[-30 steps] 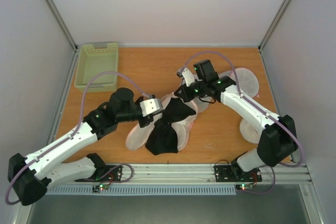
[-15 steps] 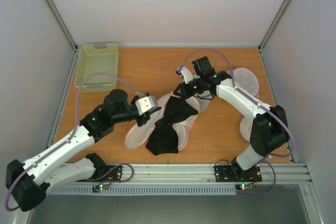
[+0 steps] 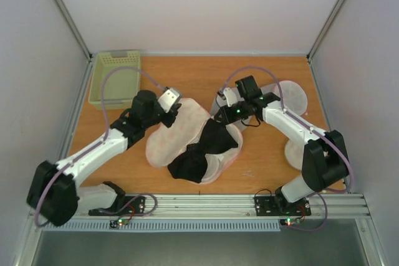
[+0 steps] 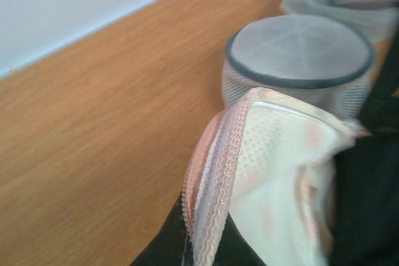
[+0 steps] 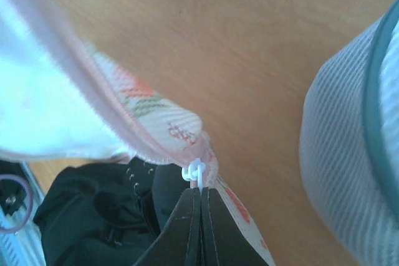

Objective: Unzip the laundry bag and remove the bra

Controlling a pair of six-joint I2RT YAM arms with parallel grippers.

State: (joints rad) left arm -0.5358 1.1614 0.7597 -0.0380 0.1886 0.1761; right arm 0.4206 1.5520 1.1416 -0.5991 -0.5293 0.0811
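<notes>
The left gripper (image 3: 174, 103) has swung left, clamped on the trim of the one flat beige printed fabric laundry bag (image 3: 174, 136), mid-table. We count one black two-cup bra (image 3: 202, 151) across it and three round white mesh bags (image 3: 292, 96) nearby. The right gripper (image 5: 201, 189) pinches the zipper pull (image 5: 196, 171).

The 2 arms reach out from the table's (image 3: 187, 70) near edge, forearms angled inward. The left gripper (image 3: 175, 104) and right gripper (image 3: 220, 101) are both clamped tight, well apart.

Top camera high at near edge, looking down; wrist cameras close, all sharing laundry bag (image 3: 177, 136).
</notes>
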